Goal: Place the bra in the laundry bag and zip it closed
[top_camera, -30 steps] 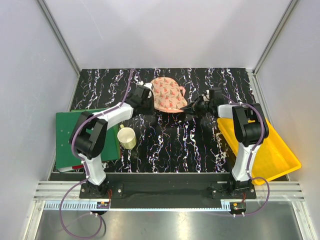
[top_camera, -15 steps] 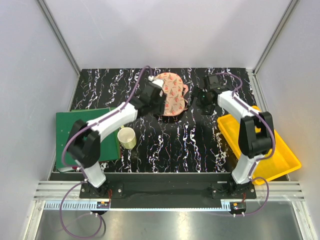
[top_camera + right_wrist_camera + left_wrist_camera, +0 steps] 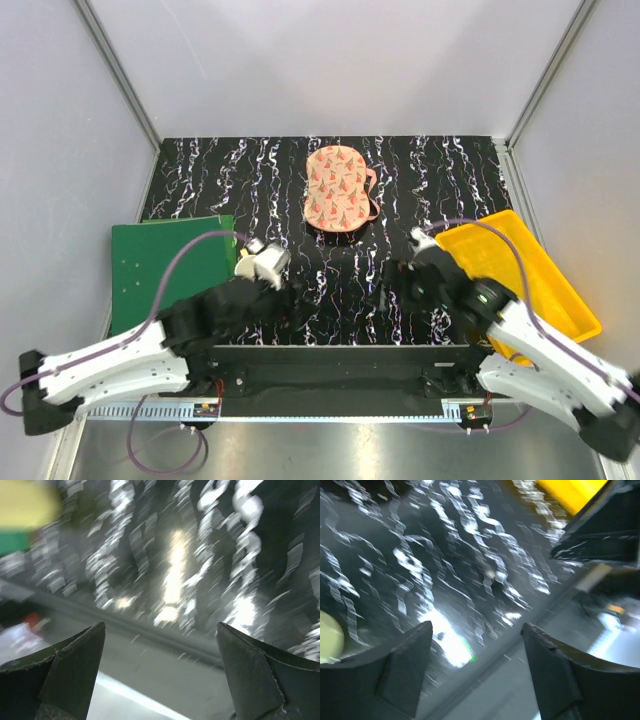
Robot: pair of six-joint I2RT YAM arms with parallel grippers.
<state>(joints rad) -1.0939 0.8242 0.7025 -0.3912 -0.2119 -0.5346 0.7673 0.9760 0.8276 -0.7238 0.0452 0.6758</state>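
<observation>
The laundry bag (image 3: 338, 190), peach-pink with red marks, lies alone on the far middle of the black marbled table, and its rim looks closed. The bra shows in no view. Both arms are folded low at the near edge, far from the bag. My left gripper (image 3: 298, 300) (image 3: 476, 627) is open with nothing between its fingers, over the table's front edge. My right gripper (image 3: 386, 290) (image 3: 161, 626) is also open and empty, over the same edge. Both wrist views are motion-blurred.
A yellow tray (image 3: 530, 270) (image 3: 570, 490) sits at the right. At the left lies a green board (image 3: 165, 265) (image 3: 12, 540), with a pale yellow cup (image 3: 247, 267) (image 3: 25, 502) beside it, close to my left arm.
Both grippers have let go of the laundry bag and opened. Both arms have swung back from the far middle to the near edge. The bag now lies flat by itself.
</observation>
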